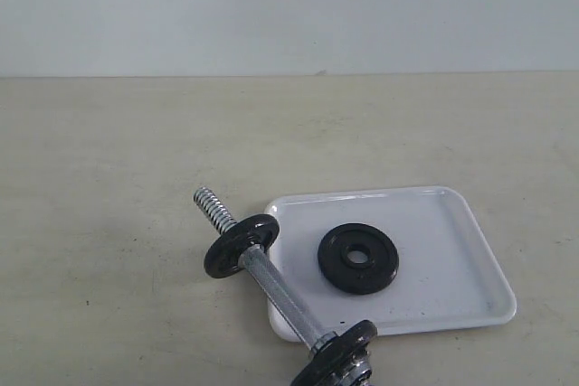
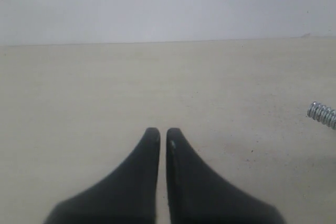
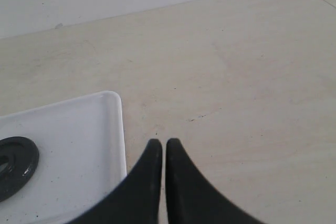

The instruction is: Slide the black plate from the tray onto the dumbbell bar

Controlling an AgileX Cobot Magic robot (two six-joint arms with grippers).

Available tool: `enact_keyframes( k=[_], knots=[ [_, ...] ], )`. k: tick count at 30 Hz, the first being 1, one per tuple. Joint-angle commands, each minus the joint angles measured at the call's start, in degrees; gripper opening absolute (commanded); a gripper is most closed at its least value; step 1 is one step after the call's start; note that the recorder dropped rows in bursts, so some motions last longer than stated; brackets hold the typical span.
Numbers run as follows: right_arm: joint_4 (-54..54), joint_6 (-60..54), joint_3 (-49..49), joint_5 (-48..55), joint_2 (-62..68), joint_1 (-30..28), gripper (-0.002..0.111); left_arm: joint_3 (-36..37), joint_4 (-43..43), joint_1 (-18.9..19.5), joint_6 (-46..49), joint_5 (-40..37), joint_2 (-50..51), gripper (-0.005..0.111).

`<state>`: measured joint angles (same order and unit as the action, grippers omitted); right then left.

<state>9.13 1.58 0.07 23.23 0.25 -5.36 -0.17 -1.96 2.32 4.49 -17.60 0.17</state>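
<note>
The black plate (image 1: 358, 258) lies flat in the white tray (image 1: 452, 264), its central hole facing up. The dumbbell bar (image 1: 276, 287) lies slanted across the tray's left edge, with one black disc (image 1: 241, 244) near its threaded far end (image 1: 213, 206) and more discs with a chrome nut (image 1: 339, 359) at the near end. Neither gripper shows in the exterior view. My left gripper (image 2: 163, 135) is shut over bare table, the bar's threaded tip (image 2: 322, 114) off to one side. My right gripper (image 3: 164, 146) is shut and empty beside the tray's rim (image 3: 119, 129), with the black plate (image 3: 16, 165) partly in view.
The beige table (image 1: 109, 169) spreads all round the tray and bar. A pale wall (image 1: 289, 6) stands behind the table's far edge.
</note>
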Motion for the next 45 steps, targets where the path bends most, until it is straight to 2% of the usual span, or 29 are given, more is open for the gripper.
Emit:
enact_keyframes(
  k=[1, 2, 3, 4, 5, 6, 8, 10, 11, 15, 16, 18, 24, 32, 38, 45],
  knots=[
    [-0.34, -0.3, -0.07, -0.27, -0.25, -0.34, 0.001, 0.17, -0.48, -0.37, -0.2, 2.37, -0.17, 0.004],
    [-0.34, -0.3, -0.07, -0.27, -0.25, -0.34, 0.001, 0.17, -2.25, -0.37, -1.59, 5.27, -0.17, 0.004],
    [-0.34, -0.3, -0.07, -0.27, -0.25, -0.34, 0.001, 0.17, -7.67, -0.37, -6.27, 15.84, -0.17, 0.004],
    [-0.34, -0.3, -0.07, -0.27, -0.25, -0.34, 0.001, 0.17, -10.2, -0.37, -8.48, 22.58, -0.17, 0.004],
    [-0.34, -0.3, -0.07, -0.27, -0.25, -0.34, 0.001, -0.06, -11.82, -0.37, -12.12, 26.29, -0.17, 0.004],
    [-0.34, -0.3, -0.07, -0.27, -0.25, -0.34, 0.001, -1.26, -11.82, -0.37, -14.68, 26.68, -0.17, 0.004],
    [-0.34, -0.3, -0.07, -0.27, -0.25, -0.34, 0.001, -6.16, -11.1, -0.37, -15.7, 22.92, -0.17, 0.004],
    [-0.34, -0.3, -0.07, -0.27, -0.25, -0.34, 0.001, -12.29, -7.76, -0.37, -15.37, 15.91, -0.17, 0.004],
    [-0.34, -0.3, -0.07, -0.27, -0.25, -0.34, 0.001, -16.74, -6.99, -0.37, -14.2, 9.75, -0.17, 0.004],
    [-0.34, -0.3, -0.07, -0.27, -0.25, -0.34, 0.001, -26.6, -7.26, -0.37, -8.93, -5.78, -0.17, 0.004],
    [-0.34, -0.3, -0.07, -0.27, -0.25, -0.34, 0.001, -31.31, -7.47, -0.37, -8.68, -12.39, -0.17, 0.004],
    [-0.34, -0.3, -0.07, -0.27, -0.25, -0.34, 0.001, -37.0, -10.91, -0.37, -8.68, -17.47, -0.17, 0.004],
    [-0.34, -0.3, -0.07, -0.27, -0.25, -0.34, 0.001, -44.26, -21.04, -0.37, -8.68, -18.0, -0.17, 0.004],
    [-0.34, -0.3, -0.07, -0.27, -0.25, -0.34, 0.001, -44.26, -23.59, -0.37, -8.68, -17.14, -0.17, 0.004],
    [-0.34, -0.3, -0.07, -0.27, -0.25, -0.34, 0.001, -44.26, -35.87, -0.25, -8.44, -18.59, -0.17, 0.004],
    [-0.34, -0.3, -0.07, -0.27, -0.25, -0.34, 0.001, -44.26, -38.47, -0.25, 2.59, -25.19, -0.17, 0.004]
  ],
)
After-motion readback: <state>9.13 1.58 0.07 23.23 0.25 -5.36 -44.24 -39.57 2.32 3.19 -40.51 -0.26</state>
